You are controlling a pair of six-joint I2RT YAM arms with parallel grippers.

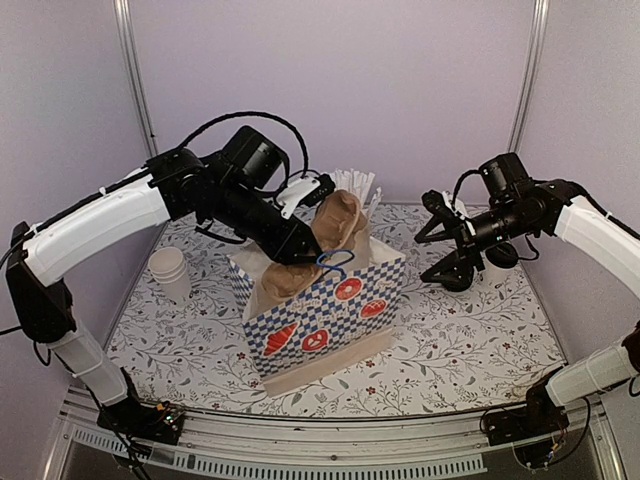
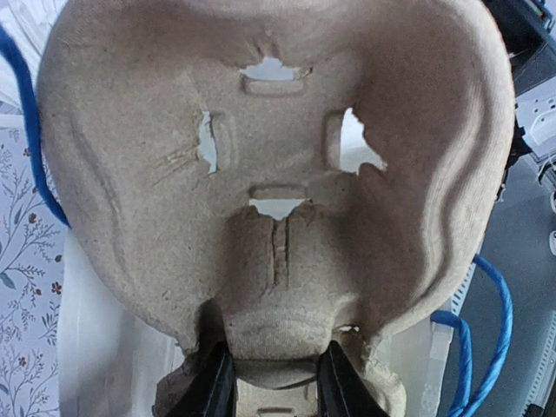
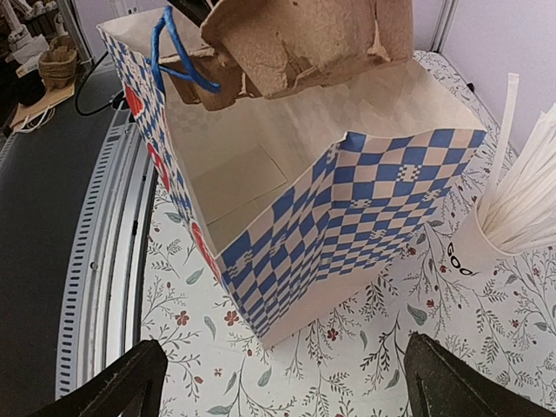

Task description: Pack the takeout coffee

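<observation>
My left gripper (image 1: 300, 252) is shut on the edge of a brown pulp cup carrier (image 1: 338, 222) and holds it tilted over the open top of the blue-and-white checkered paper bag (image 1: 330, 312). In the left wrist view the carrier (image 2: 278, 130) fills the frame, pinched between the black fingers (image 2: 217, 387). My right gripper (image 1: 442, 248) is open and empty just right of the bag. In the right wrist view it (image 3: 287, 382) hovers over the table by the bag's corner (image 3: 382, 200), with the carrier (image 3: 295, 43) above the bag's mouth. The lidded takeout coffee stands at the right, behind my right gripper.
A white cup of straws (image 1: 355, 188) stands behind the bag, and shows at the right in the right wrist view (image 3: 504, 217). A stack of lidless white cups (image 1: 168, 270) stands at the left. Blue bag handles (image 1: 335, 262) stick up. The floral mat (image 1: 480, 330) ends at a metal rail.
</observation>
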